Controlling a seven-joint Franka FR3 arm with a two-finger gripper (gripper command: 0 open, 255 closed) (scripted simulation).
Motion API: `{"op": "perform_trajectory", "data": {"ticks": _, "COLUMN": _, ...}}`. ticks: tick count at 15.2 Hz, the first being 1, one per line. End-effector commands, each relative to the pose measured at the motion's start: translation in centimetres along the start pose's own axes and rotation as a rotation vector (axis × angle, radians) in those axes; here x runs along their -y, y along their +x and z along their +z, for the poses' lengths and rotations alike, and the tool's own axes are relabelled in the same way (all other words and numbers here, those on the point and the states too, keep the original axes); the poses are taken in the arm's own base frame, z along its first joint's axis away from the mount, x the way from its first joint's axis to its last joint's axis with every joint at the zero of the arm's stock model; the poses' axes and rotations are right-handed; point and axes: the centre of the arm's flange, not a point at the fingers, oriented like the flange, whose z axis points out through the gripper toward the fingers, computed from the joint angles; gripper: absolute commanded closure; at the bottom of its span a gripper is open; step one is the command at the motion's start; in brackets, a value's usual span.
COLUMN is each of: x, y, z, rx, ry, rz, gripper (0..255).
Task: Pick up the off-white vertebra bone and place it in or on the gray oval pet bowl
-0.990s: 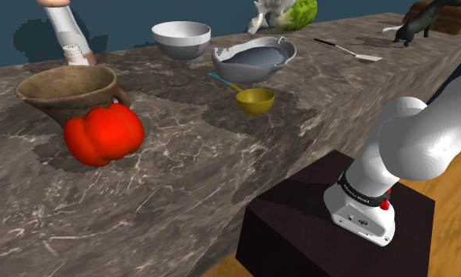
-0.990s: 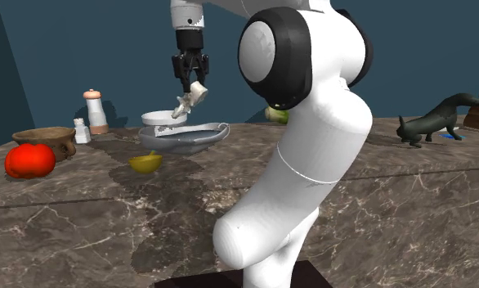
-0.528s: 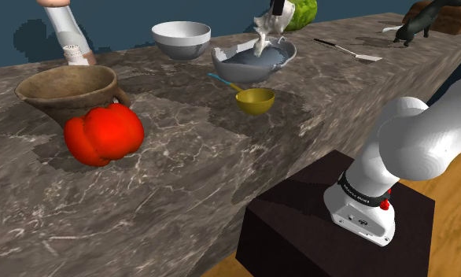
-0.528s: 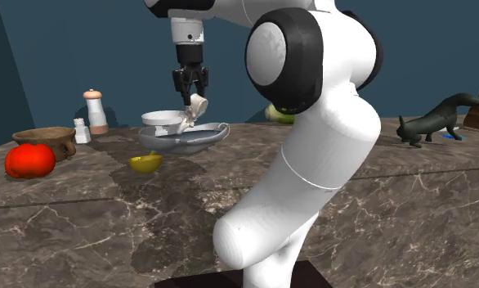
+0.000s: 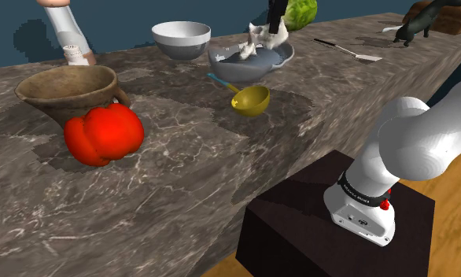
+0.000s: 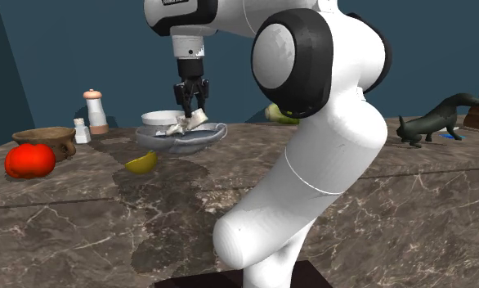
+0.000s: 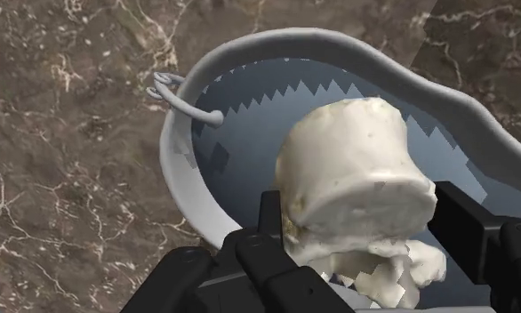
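A long counter [image 5: 182,181] of brown-gray stone with thin white veins runs across the room. Behind it is a dark blue wall [image 6: 58,49]. A wooden floor [image 5: 457,236] shows beside the robot's dark box stand [image 5: 292,236].

The black gripper [image 7: 361,213] has its two fingers closed on the off-white vertebra bone [image 7: 352,173], one on each side. The bone is low inside the gray oval pet bowl [image 7: 174,164], over its blue-gray bottom. I cannot tell if the bone touches the bottom.

In the shoulder view the picture's edge cuts off the top of the gripper and the top of the pepper mill [image 5: 68,27]. In the wrist view the bone hides part of the bowl.

The bone is lumpy and rough, with a flat round end. The pet bowl is smooth, with a wavy rim and a thin wire loop on its side. Near it a shiny yellow scoop [image 5: 251,100] lies tipped on its side. A round white bowl [image 5: 182,38] stands close by. Farther along, a fat red bell pepper [image 5: 103,134] sits just in front of a brown clay bowl [image 5: 68,90].
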Motion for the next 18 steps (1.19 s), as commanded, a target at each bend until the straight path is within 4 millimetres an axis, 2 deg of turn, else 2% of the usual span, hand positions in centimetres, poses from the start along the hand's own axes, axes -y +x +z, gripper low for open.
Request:
{"op": "perform_trajectory", "data": {"ticks": 1, "x": 0.0, "y": 0.0, "z": 0.4, "rx": 0.001, "ry": 0.001, "rz": -0.001, "gripper": 255}}
{"op": "perform_trajectory", "data": {"ticks": 6, "x": 0.0, "y": 0.0, "z": 0.4, "rx": 0.001, "ry": 0.001, "rz": -0.001, "gripper": 255}}
{"op": "perform_trajectory", "data": {"ticks": 7, "x": 0.0, "y": 0.0, "z": 0.4, "rx": 0.001, "ry": 0.001, "rz": -0.001, "gripper": 0}}
{"op": "perform_trajectory", "data": {"ticks": 12, "x": 0.0, "y": 0.0, "z": 0.4, "rx": 0.001, "ry": 0.001, "rz": -0.001, "gripper": 0}}
{"op": "perform_trajectory", "data": {"ticks": 16, "x": 0.0, "y": 0.0, "z": -4.6, "rx": 0.001, "ry": 0.001, "rz": -0.001, "gripper": 0}}
{"op": "perform_trajectory", "data": {"ticks": 18, "x": 0.0, "y": 0.0, "z": -4.6, "rx": 0.001, "ry": 0.001, "rz": -0.001, "gripper": 0}}
